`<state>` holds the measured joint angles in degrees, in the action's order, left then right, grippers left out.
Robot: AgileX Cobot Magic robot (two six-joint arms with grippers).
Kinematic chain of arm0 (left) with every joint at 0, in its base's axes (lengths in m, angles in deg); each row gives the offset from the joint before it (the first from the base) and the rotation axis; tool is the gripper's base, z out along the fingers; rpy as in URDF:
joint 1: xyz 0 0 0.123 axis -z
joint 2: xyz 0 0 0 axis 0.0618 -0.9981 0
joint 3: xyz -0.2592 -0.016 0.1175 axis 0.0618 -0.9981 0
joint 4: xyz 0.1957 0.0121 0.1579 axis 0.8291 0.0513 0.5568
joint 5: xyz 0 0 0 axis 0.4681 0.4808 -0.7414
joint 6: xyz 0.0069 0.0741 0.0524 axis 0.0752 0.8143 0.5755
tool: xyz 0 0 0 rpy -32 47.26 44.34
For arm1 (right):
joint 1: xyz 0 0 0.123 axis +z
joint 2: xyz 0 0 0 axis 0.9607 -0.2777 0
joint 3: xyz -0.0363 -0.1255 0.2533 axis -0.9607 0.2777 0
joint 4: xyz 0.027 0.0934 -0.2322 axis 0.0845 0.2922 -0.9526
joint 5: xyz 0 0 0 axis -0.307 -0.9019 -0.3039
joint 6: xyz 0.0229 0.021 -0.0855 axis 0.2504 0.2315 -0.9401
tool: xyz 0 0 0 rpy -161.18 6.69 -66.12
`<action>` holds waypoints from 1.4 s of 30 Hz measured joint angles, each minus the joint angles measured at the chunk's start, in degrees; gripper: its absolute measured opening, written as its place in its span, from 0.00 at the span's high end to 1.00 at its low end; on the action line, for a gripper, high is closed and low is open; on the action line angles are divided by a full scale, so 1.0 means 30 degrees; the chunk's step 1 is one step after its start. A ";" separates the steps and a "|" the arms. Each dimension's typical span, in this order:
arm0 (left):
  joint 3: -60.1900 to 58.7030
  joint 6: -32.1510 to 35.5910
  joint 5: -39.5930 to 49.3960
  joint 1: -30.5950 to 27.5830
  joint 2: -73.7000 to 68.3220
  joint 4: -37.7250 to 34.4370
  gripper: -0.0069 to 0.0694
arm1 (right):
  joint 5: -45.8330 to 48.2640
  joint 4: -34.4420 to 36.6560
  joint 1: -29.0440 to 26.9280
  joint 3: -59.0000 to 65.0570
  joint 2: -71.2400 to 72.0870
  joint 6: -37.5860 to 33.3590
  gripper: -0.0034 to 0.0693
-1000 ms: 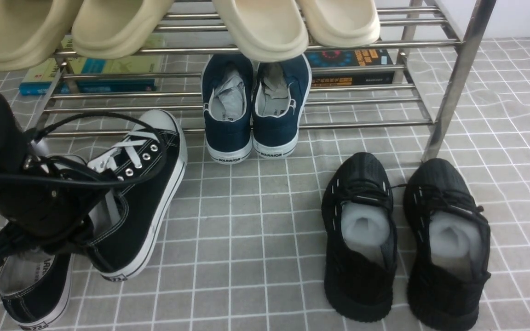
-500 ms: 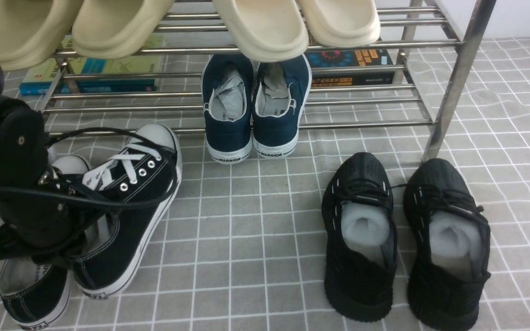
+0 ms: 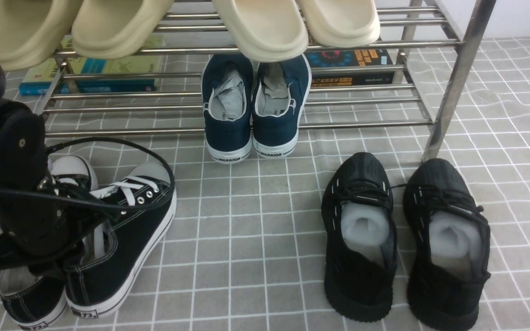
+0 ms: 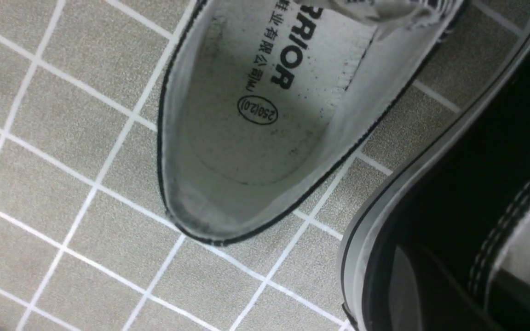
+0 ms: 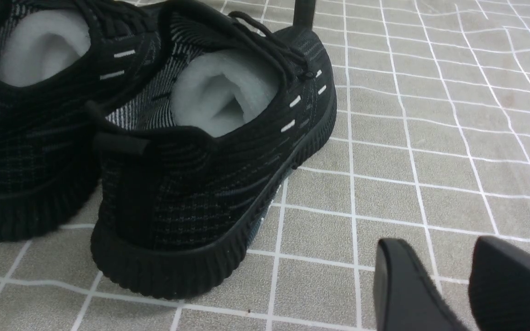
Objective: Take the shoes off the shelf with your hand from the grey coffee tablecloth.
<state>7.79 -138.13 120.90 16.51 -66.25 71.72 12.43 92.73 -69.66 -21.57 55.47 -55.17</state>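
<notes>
A pair of black canvas sneakers with white laces is on the grey grid tablecloth (image 3: 246,239) at the front left, off the steel shelf (image 3: 338,123). My left gripper (image 3: 81,248) is shut on the collar side of one sneaker (image 3: 127,230), whose sole is low on the cloth. In the left wrist view this sneaker's wall (image 4: 453,193) runs between the fingers of my left gripper (image 4: 467,285). The other sneaker (image 3: 30,299) lies beside it, partly hidden by the arm, its white insole (image 4: 256,115) showing. My right gripper (image 5: 453,280) is open and empty above the cloth.
Navy slip-ons (image 3: 251,115) sit on the shelf's lower tier and cream slippers (image 3: 265,27) on the upper. Books (image 3: 90,73) lie behind. Two all-black knit sneakers (image 3: 361,239) (image 3: 449,243) stand on the cloth at the right, close to my right gripper in its wrist view (image 5: 177,184).
My left gripper has carried the held sneaker down and toward me, from tilted up near the shelf to low beside its mate on the cloth.
</notes>
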 joint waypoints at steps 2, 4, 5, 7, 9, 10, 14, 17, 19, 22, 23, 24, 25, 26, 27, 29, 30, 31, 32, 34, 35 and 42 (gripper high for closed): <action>0.0000 -0.0107 -0.0048 0.0000 0.0000 -0.0018 0.84 | 0.0000 0.0000 0.0000 0.0000 0.0000 0.0000 0.62; 0.0000 -0.0058 -0.0073 0.0000 0.0000 0.0002 0.81 | 0.0000 0.0000 0.0000 0.0000 0.0000 0.0000 0.62; 0.0000 0.0003 -0.0100 0.0000 0.0000 0.0017 0.79 | 0.0000 0.0000 0.0000 0.0000 0.0000 0.0000 0.62; 0.0048 0.0272 -0.0126 0.0000 0.0076 0.0085 0.72 | 0.0000 0.0000 0.0000 0.0000 0.0000 0.0000 0.62; 0.0307 0.0568 -0.0289 0.0000 0.0422 0.0378 0.65 | 0.0000 0.0000 0.0000 0.0000 0.0000 0.0000 0.62; 0.0534 0.0631 -0.0312 0.0000 0.0771 0.0495 0.60 | 0.0000 0.0000 0.0000 0.0000 0.0000 0.0000 0.62; 0.1780 0.1946 0.0294 0.0000 0.2858 0.0860 0.48 | 0.0000 0.0000 0.0000 0.0000 0.0000 0.0000 0.62; 0.2544 0.5050 0.1653 0.0000 0.5288 0.0808 0.47 | 0.0000 0.0000 0.0000 0.0000 0.0000 0.0000 0.62; 0.2529 0.7283 0.2978 0.0000 0.6869 0.0549 0.52 | 0.0000 0.0000 0.0000 0.0000 0.0000 0.0000 0.62; 0.1559 0.9723 0.3881 0.0000 0.9338 -0.0150 0.67 | 0.0000 0.0000 0.0000 0.0000 0.0000 0.0000 0.62; 0.0724 1.0593 0.3605 0.0000 1.0553 -0.0475 0.75 | 0.0000 0.0000 0.0000 0.0000 0.0000 0.0000 0.62; 0.0561 1.0593 0.3521 0.0000 1.0755 -0.0557 0.77 | 0.0000 0.0000 0.0000 0.0000 0.0000 0.0000 0.62; -0.1085 1.1786 0.2185 0.0000 1.2679 -0.1321 0.86 | 0.0000 0.0000 0.0000 0.0000 0.0000 0.0000 0.62; -0.1908 1.1951 0.1519 0.0000 1.3535 -0.1701 0.88 | 0.0000 0.0000 0.0000 0.0000 0.0000 0.0000 0.62; -0.2113 1.2131 0.1022 0.0000 1.3747 -0.1788 0.88 | 0.0000 0.0000 0.0000 0.0000 0.0000 0.0000 0.62; -0.4730 1.2604 -0.2755 0.0000 1.6211 -0.2620 0.91 | 0.0000 0.0000 0.0000 0.0000 0.0000 0.0000 0.62; -0.5449 1.2770 -0.3917 0.0000 1.6825 -0.2690 0.91 | 0.0000 0.0000 0.0000 0.0000 0.0000 0.0000 0.62; -0.6260 1.2902 -0.5232 0.0000 1.7522 -0.2714 0.91 | 0.0000 0.0000 0.0000 0.0000 0.0000 0.0000 0.62; -0.6977 1.2967 -0.6380 0.0000 1.8147 -0.2714 0.91 | 0.0000 0.0000 0.0000 0.0000 0.0000 0.0000 0.62; -0.8048 1.3038 -0.7853 0.0000 1.9054 -0.2691 0.91 | 0.0000 0.0000 0.0000 0.0000 0.0000 0.0000 0.62; -0.8438 1.3061 -0.8284 0.0000 1.9361 -0.2605 0.91 | 0.0000 0.0000 0.0000 0.0000 0.0000 0.0000 0.62; -1.0256 1.3084 -0.8955 0.0000 2.0090 -0.1497 0.91 | 0.0000 0.0000 0.0000 0.0000 0.0000 0.0000 0.62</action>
<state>-22.98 -98.88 94.04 16.51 -5.98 67.23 12.43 92.73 -69.66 -21.57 55.47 -55.17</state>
